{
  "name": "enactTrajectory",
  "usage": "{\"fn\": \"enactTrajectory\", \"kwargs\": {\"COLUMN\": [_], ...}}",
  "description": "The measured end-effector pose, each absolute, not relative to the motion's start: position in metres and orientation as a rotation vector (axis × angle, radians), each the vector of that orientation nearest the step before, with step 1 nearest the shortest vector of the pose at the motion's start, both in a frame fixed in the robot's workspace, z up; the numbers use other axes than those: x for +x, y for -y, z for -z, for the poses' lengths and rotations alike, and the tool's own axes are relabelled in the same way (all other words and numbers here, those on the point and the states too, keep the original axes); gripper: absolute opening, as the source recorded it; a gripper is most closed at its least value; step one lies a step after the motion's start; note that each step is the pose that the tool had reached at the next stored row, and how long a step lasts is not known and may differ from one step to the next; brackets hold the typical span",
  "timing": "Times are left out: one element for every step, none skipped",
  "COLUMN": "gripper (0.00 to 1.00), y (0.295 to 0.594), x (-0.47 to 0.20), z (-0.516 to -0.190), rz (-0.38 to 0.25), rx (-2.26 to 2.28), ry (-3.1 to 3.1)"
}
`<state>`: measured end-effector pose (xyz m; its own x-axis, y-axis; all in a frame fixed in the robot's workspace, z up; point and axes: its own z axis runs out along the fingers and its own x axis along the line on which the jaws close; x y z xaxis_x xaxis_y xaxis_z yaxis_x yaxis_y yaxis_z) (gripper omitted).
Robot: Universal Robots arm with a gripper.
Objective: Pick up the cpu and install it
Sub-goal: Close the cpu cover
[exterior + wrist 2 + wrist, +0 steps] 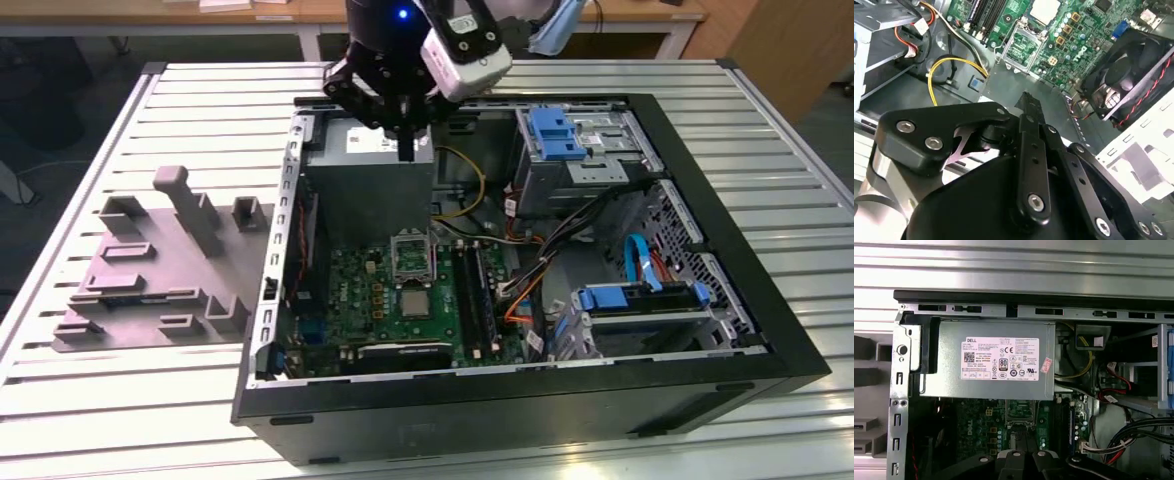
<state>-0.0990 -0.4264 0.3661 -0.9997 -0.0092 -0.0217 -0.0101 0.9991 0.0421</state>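
Observation:
The cpu [418, 303], a small pale silvery square, lies flat on the green motherboard [354, 300] inside the open computer case, in the socket, just nearer the case's front edge than the socket's open metal frame [414, 255]. In the second wrist view the cpu [1045, 10] sits in the socket, beyond its open metal frame. My gripper [404, 148] hangs above the grey power supply [374, 175], well apart from the cpu. Its dark fingers [1026, 107] are shut together with nothing visible between them. In the first wrist view the gripper [1023, 457] points nearly straight down.
A grey plastic fixture [147, 270] lies on the slatted table at the exterior view's left. Inside the black case [747, 300] are blue drive caddies [558, 135], a yellow cable [949, 70], bundled wires [534, 260] and a black fan [1124, 75].

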Motion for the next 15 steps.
{"fn": "enactTrajectory", "kwargs": {"gripper": [0.11, 0.11, 0.11, 0.11, 0.11, 0.11, 0.11, 0.11, 0.11, 0.11, 0.11, 0.11, 0.11, 0.11, 0.11], "y": [0.4288, 0.4291, 0.4294, 0.4297, 0.43, 0.4303, 0.4306, 0.4309, 0.4312, 0.4315, 0.4317, 0.4321, 0.4323, 0.4326, 0.4329], "x": [-0.0988, -0.0988, -0.0988, -0.0987, -0.0987, -0.0987, -0.0987, -0.0986, -0.0986, -0.0986, -0.0985, -0.0985, -0.0985, -0.0985, -0.0984], "z": [-0.3605, -0.3598, -0.3592, -0.3585, -0.3578, -0.3571, -0.3564, -0.3557, -0.355, -0.3544, -0.3537, -0.353, -0.3523, -0.3517, -0.3509], "rz": [-0.065, -0.065, -0.065, -0.065, -0.065, -0.065, -0.065, -0.065, -0.065, -0.065, -0.065, -0.065, -0.065, -0.065, -0.065], "rx": [-0.075, -0.083, -0.09, -0.097, -0.105, -0.112, -0.119, -0.127, -0.134, -0.142, -0.149, -0.156, -0.164, -0.171, -0.179], "ry": [-3.119, -3.119, -3.119, -3.119, -3.119, -3.119, -3.119, -3.118, -3.118, -3.118, -3.118, -3.117, -3.117, -3.117, -3.117]}}
